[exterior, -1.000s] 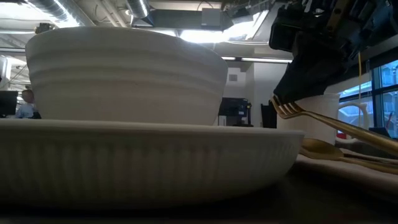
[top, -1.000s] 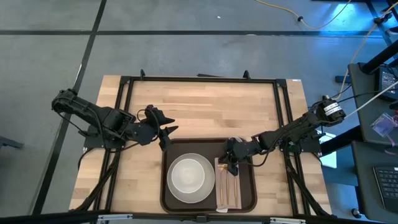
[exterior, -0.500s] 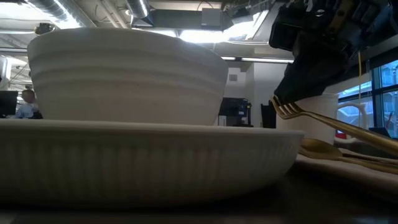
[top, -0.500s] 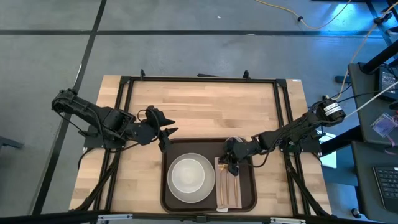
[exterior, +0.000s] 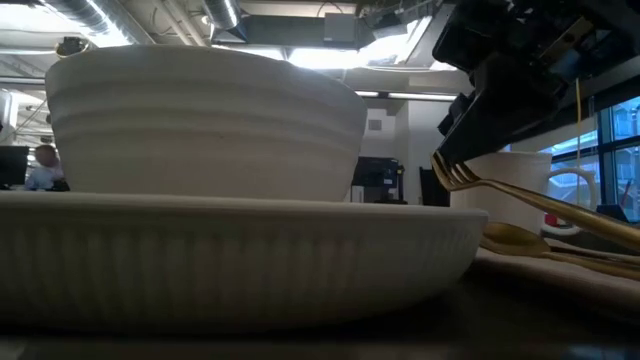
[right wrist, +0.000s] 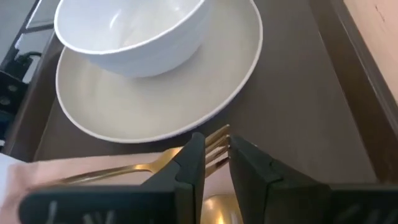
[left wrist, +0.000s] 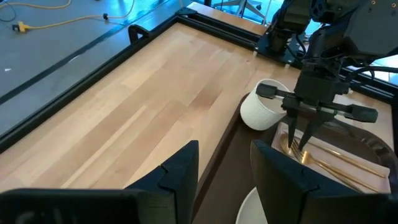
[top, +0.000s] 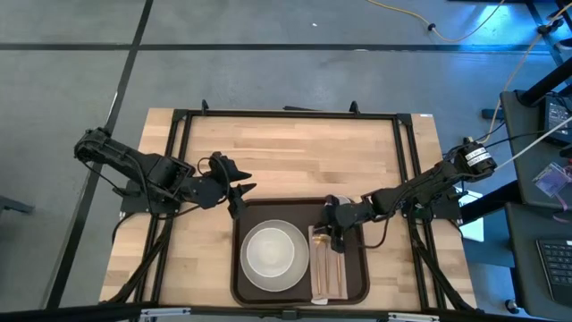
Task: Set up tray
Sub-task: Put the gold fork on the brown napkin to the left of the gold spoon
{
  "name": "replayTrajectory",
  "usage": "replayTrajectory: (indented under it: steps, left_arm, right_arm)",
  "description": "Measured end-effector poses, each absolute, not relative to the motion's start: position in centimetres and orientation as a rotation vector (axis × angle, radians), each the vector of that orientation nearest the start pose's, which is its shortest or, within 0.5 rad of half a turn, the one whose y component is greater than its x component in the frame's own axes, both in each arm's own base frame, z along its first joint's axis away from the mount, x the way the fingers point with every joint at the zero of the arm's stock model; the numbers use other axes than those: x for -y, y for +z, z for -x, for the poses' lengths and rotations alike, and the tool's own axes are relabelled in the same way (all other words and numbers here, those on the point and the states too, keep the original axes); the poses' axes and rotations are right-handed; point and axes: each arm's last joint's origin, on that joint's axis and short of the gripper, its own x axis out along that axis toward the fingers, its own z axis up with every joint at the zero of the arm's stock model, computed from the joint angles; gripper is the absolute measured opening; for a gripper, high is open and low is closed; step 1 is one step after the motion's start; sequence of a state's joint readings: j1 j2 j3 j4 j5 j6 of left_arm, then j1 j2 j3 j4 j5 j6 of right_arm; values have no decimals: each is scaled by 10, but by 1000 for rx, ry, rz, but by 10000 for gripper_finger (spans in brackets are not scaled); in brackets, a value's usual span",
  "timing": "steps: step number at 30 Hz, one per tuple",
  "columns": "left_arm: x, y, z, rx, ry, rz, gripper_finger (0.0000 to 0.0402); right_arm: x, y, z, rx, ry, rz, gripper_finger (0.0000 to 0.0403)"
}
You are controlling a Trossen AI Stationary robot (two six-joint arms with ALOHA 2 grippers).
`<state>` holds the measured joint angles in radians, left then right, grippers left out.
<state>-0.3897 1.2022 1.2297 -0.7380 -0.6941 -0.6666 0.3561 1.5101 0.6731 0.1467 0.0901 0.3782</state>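
The dark brown tray (top: 357, 277) lies at the table's near middle. On it a white bowl (top: 270, 252) stands in a white plate (top: 270, 283), beside a pale napkin (top: 313, 279) that carries a gold fork (right wrist: 124, 171) and a gold spoon (exterior: 512, 236). A white cup (left wrist: 261, 112) stands at the tray's far edge. My right gripper (top: 337, 234) is over the napkin's far end, shut on the fork. My left gripper (top: 238, 191) is open and empty above the table, just beyond the tray's far left corner. My right gripper pinches the fork at its tine end (right wrist: 217, 144) between its two fingers, which point down from above and lie across the fork. The tines (exterior: 452, 174) are raised off the napkin. The handle (exterior: 590, 216) slants down toward the napkin's near end.
A black frame (top: 286, 114) runs round the wooden tabletop (top: 295, 161). The bowl and plate stand close on the left of the napkin, and the cup is right beside my right gripper. A person (exterior: 42, 165) shows far off in the room.
My right gripper has tipped slightly. The fork's tine end stays raised beneath it.
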Motion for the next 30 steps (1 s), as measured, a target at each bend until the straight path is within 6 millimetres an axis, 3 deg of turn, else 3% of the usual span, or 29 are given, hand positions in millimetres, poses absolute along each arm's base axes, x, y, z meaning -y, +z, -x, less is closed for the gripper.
replayTrajectory:
  steps: [18, 30]
  left_arm:
    - [73, 358, -226, -481, 474, 273, 139]
    - [73, 358, -226, -481, 474, 274, 139]
  right_arm:
    - [-98, 164, -270, -703, 159, -118, 75]
    - [-97, 165, -271, -686, 123, -136, 147]
